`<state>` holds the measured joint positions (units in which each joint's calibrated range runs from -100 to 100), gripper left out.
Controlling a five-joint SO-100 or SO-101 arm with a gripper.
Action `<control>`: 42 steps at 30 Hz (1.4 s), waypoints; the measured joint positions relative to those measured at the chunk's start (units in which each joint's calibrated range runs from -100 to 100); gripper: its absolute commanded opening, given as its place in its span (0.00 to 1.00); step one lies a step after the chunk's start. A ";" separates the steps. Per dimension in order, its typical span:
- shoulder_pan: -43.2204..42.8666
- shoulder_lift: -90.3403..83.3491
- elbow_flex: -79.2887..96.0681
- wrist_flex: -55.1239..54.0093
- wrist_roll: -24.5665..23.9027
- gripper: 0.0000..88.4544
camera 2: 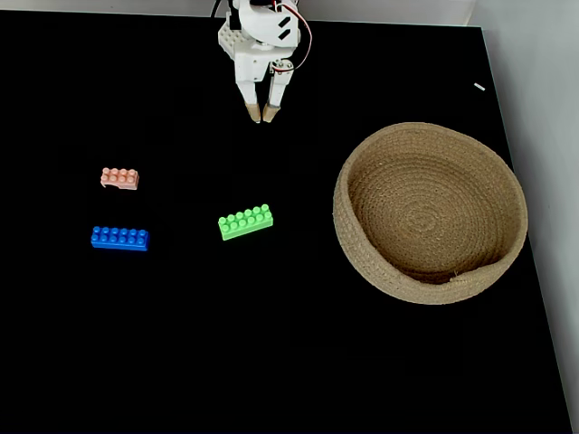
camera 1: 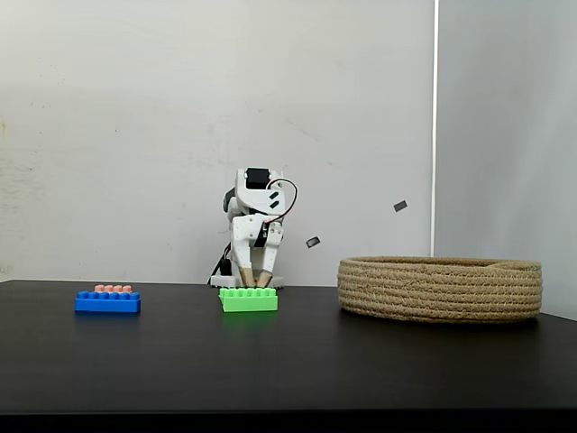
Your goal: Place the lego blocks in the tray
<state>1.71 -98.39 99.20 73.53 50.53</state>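
Fixed view | green brick (camera 2: pixel 246 221) studded, tilted | tray (camera 2: pixel 362 172) empty | jaws slightly apart

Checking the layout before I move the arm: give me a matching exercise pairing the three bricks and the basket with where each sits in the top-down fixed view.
Things:
1. green brick
2. blue brick
3. orange-pink brick
4. basket

Places in a fixed view looking down:
A. far left, nearest the bottom edge of the three bricks
B. right side of the table
C. middle, below the gripper
D. far left, just above another brick

Pairs: 1-C, 2-A, 3-D, 4-B
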 measured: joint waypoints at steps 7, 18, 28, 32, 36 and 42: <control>-1.14 0.00 0.00 0.00 0.63 0.00; 0.41 4.66 -3.80 -5.52 -5.67 0.15; 3.18 37.07 -25.54 -14.21 -13.09 0.30; 4.56 54.03 -38.00 -14.45 -16.95 0.29; 7.57 70.31 -50.64 -14.45 -19.49 0.27; 10.91 88.21 -66.81 -14.45 -21.68 0.26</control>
<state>12.62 -10.18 32.39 59.07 28.84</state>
